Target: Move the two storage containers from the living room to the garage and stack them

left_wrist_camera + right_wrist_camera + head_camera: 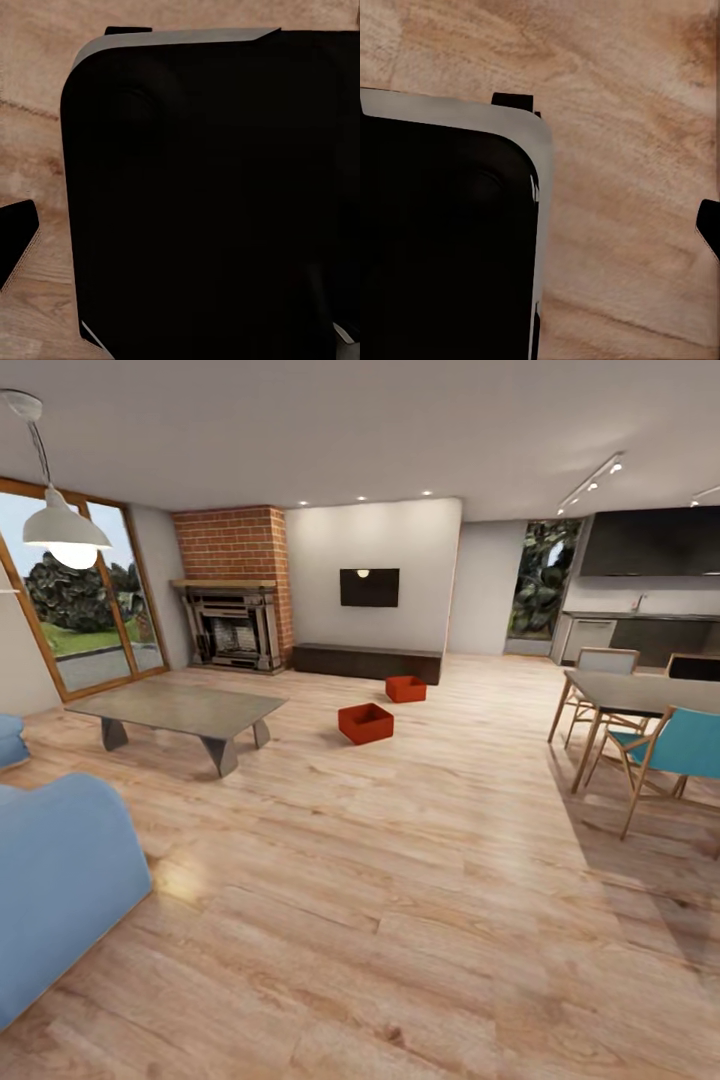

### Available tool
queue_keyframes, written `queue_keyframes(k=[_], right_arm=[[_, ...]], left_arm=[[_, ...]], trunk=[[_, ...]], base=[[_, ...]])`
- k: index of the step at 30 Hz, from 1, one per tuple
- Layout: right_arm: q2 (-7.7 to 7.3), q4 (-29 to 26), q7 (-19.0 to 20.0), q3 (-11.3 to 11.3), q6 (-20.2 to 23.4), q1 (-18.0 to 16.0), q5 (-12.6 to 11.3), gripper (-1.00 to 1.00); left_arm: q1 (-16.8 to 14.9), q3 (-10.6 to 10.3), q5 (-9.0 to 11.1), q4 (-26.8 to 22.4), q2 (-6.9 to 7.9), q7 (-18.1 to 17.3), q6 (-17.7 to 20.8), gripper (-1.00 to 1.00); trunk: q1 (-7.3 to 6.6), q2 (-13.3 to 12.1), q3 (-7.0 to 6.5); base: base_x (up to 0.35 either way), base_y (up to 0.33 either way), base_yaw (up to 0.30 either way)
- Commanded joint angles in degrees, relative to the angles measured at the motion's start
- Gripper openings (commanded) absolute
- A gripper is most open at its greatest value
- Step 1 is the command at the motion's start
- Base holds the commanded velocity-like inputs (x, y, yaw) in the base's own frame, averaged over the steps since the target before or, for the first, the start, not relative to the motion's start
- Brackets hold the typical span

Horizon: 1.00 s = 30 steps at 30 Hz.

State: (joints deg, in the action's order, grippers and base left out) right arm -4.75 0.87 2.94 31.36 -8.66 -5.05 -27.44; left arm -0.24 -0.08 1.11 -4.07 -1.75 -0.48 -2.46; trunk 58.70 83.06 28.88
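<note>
While the robot is standing back on the light plank floor (pixel 400 920) of the living room, the head view is showing the two storage containers well ahead: the nearer container (pixel 365 723) is sitting open-topped on the planks just right of the grey coffee table (pixel 180 710), and the farther container (pixel 405 688) is resting near the long low cabinet (pixel 367 661) under the wall TV (pixel 369 587). They are lying apart, the farther one slightly to the right. Both are sitting turned at an angle to the camera, so their long axes are hard to judge. The nearer box is lying almost straight ahead, so neither arm looks favoured; a drive forward is probably what is needed first.

In the left wrist view a dark rounded robot part (pixel 210 195) is hanging over the planks; I cannot tell how that hand is set.

In the right wrist view a similar dark body (pixel 442 240) is covering the wood, and that hand's state cannot be told either.
</note>
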Motion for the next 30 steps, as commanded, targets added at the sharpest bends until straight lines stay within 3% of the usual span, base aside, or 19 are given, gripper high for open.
queue_keyframes(k=[1,10,30], right_arm=[[0.0,0.1,0.31,0.37,-0.22,-0.04,-0.6,1.0],[0.0,0.1,0.31,0.37,-0.23,-0.04,-0.6,1.0],[0.0,0.1,0.31,0.37,-0.21,-0.04,-0.6,1.0]], left_arm=[[-0.03,-0.01,0.12,0.03,0.0,-0.05,-0.17,1.0],[-0.03,-0.01,0.12,0.01,0.0,-0.05,-0.17,1.0],[-0.03,-0.01,0.12,0.01,0.08,-0.05,-0.17,1.0]], trunk=[[0.03,0.02,0.05],[0.03,0.02,0.05],[0.03,0.02,0.05]], base=[[0.322,0.0,0.0],[0.321,0.0,-0.027],[0.321,0.0,-0.238]])
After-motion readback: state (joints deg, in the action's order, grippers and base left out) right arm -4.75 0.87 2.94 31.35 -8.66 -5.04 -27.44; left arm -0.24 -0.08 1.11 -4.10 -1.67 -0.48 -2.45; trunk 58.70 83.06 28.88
